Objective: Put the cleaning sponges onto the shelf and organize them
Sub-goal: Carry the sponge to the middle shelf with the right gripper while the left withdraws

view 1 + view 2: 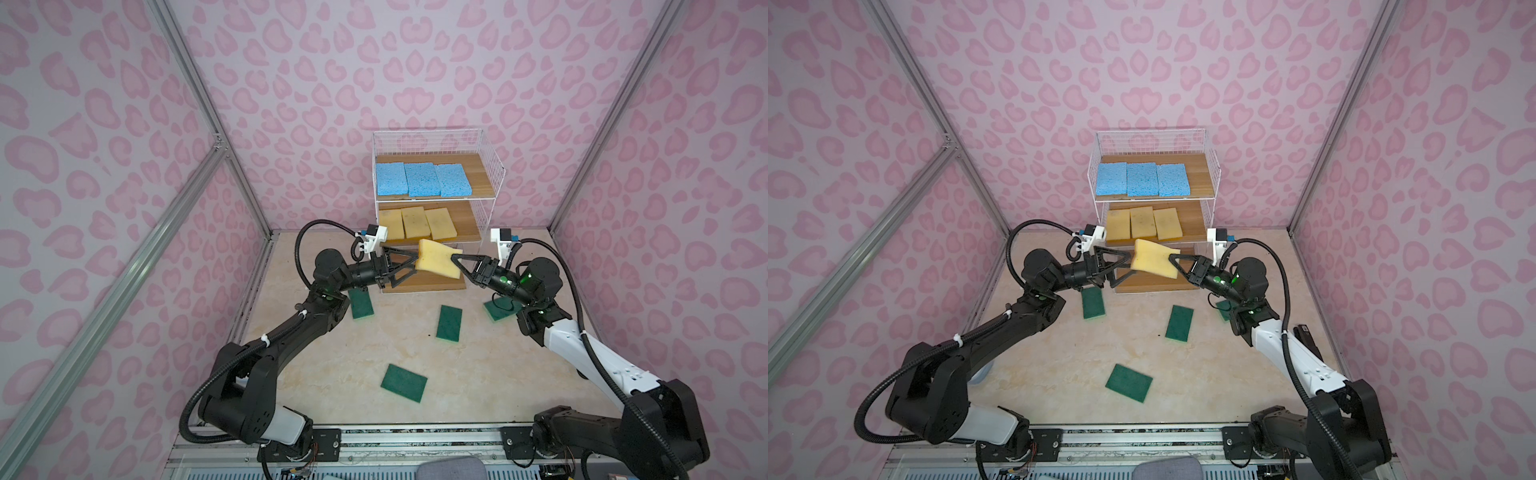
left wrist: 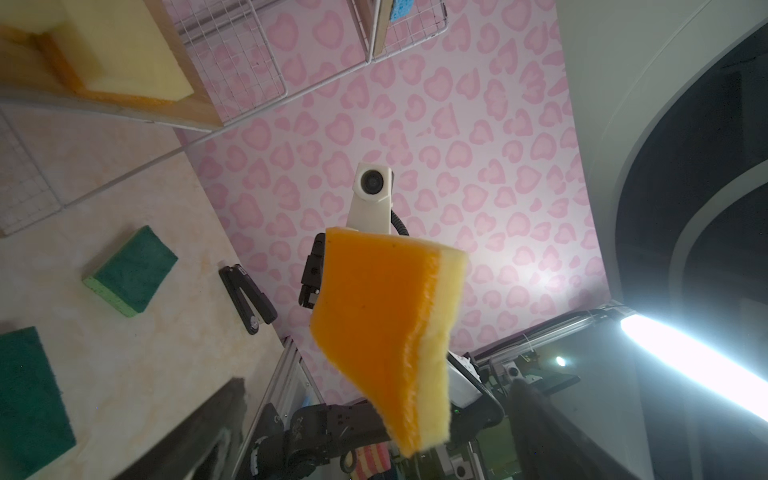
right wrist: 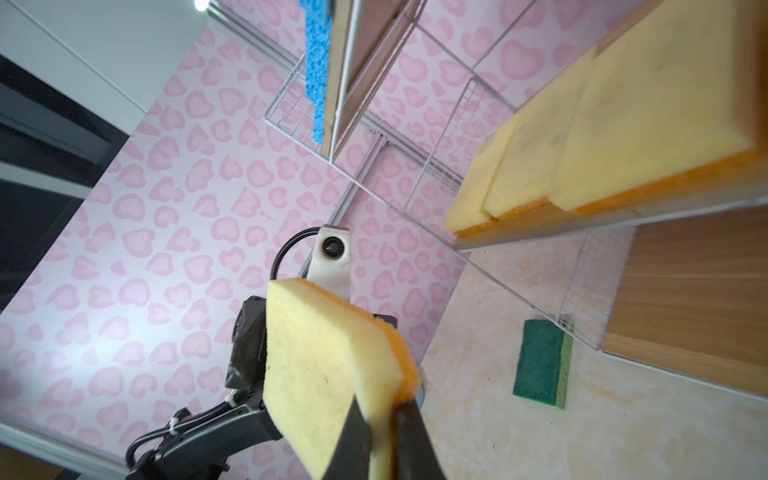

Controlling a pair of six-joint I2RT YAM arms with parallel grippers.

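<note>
Yellow sponge (image 1: 436, 259) mid-air, just before shelf (image 1: 492, 174) middle tier. Right gripper (image 1: 454, 259) pinches one end, foam squashed. Left gripper (image 1: 415, 266) jaws spread, flanking opposite end. Risk: end-only hold lets soft sponge droop, pivot, snag shelf wire, drop onto table (image 1: 332, 374).

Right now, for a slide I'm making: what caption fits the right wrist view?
Right gripper shut on a pale yellow sponge, three more yellow sponges lying on the shelf.
</note>
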